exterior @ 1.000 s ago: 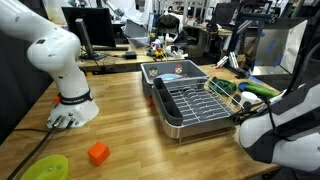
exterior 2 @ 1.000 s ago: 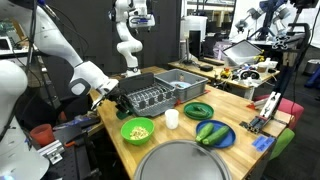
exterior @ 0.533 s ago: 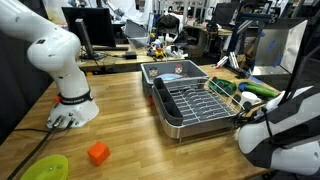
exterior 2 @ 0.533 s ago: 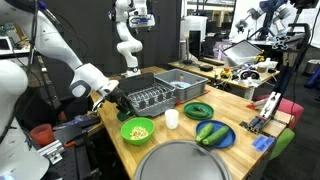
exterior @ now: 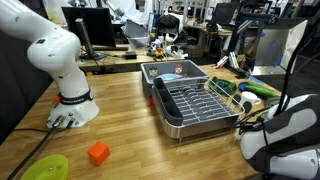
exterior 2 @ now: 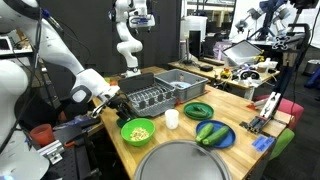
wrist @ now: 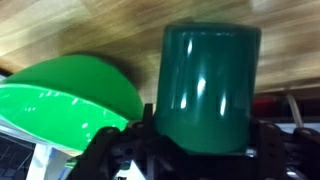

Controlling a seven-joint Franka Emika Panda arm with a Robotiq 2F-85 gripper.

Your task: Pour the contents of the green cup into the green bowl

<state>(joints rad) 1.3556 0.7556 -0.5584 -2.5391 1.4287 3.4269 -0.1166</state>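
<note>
The dark green cup (wrist: 205,85) fills the middle of the wrist view, and my gripper (wrist: 200,152) is shut on its lower part, black fingers (wrist: 128,152) on either side. Just left of it and not quite touching its edge in that view lies the lime-green bowl (wrist: 65,105). In an exterior view the bowl (exterior 2: 137,130) sits on the wooden table's near corner with yellowish bits inside, and the gripper (exterior 2: 120,104) hangs a little above and behind it. The cup is dark but can be made out there.
A white cup (exterior 2: 171,119), a green plate (exterior 2: 197,110) and a blue plate with cucumbers (exterior 2: 212,133) stand right of the bowl. A metal dish rack (exterior: 195,103) is behind. An orange block (exterior: 97,153) and a lime-green dish (exterior: 45,168) lie near another robot's base (exterior: 72,108).
The arm has sunk and moved a little toward the lime-green bowl. The grip on the cup is the same.
</note>
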